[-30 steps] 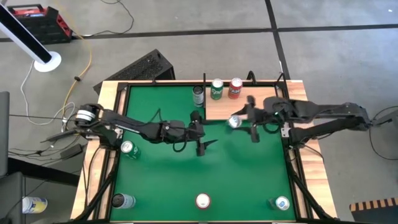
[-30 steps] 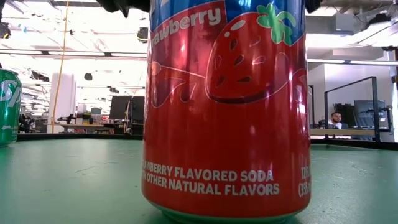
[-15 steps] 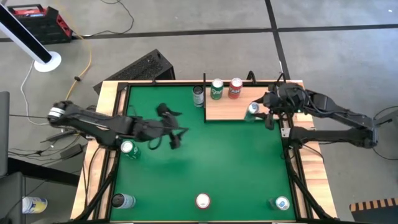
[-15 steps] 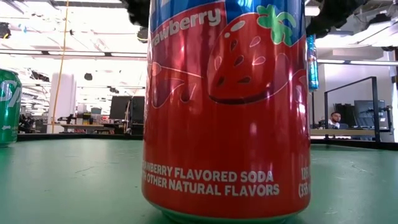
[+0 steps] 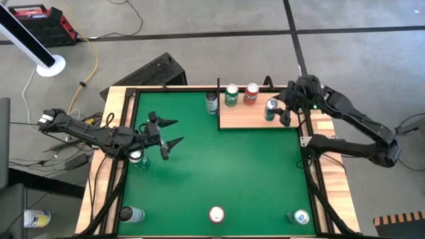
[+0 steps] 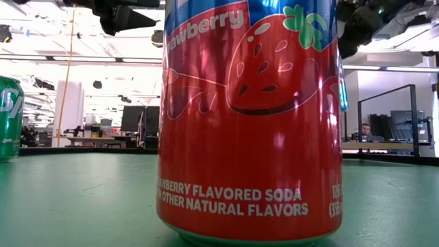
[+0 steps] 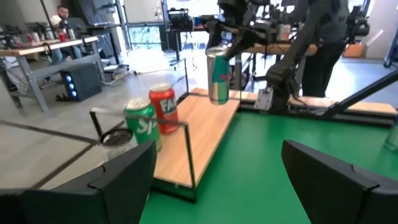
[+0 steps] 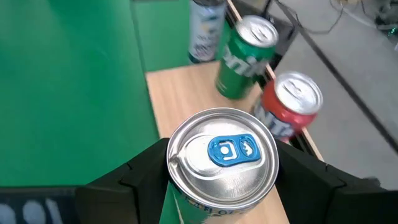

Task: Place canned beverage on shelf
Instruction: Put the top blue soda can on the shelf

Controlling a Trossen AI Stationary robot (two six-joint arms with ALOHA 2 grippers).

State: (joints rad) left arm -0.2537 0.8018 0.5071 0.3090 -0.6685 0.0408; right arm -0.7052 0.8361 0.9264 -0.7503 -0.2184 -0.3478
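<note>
Cans crowd the shelf (image 5: 249,117): a green can (image 5: 231,95) and a red can (image 5: 252,93) stand at its far edge, a dark can (image 5: 212,102) just off its corner on the bench (image 5: 219,172). The right claw (image 5: 277,110) pinches a silver can (image 5: 271,109) above the shelf's right end. The left claw (image 5: 164,136), spread, hangs over the bench's left side near another can (image 5: 136,158). Three more cans line the near edge.

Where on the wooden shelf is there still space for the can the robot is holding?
The shelf is bare along its front strip and right half, below the held can in the right gripper. Its back-left corner is crowded by the green can and red can.
</note>
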